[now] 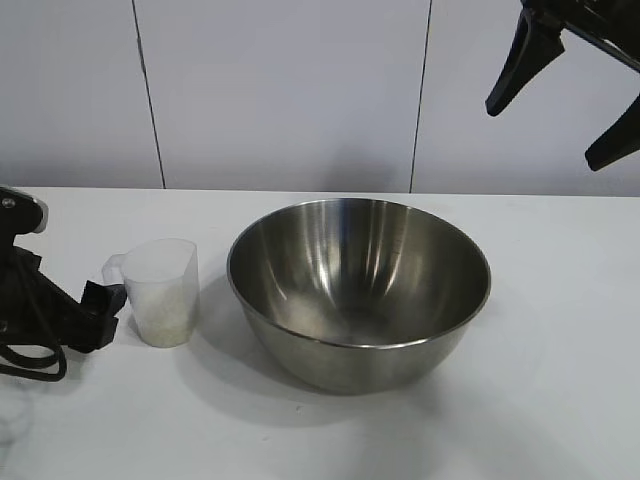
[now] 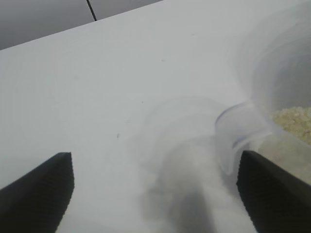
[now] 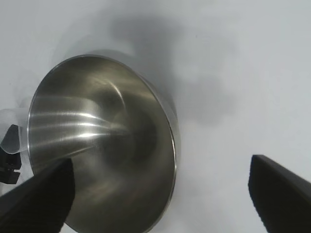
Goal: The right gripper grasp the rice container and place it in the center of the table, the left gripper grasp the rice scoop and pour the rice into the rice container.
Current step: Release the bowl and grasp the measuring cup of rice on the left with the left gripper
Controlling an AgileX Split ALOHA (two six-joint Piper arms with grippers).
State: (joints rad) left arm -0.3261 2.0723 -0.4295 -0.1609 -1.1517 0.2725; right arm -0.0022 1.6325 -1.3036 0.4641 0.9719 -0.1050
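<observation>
Steel rice container point(image 1: 359, 290) hides its own bottom.

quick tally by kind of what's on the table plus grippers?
Steel bowl: 1
Clear plastic scoop with rice: 1
Grippers: 2, left gripper beside the scoop's handle, right gripper raised above the table, both jaws open
Total: 4
</observation>
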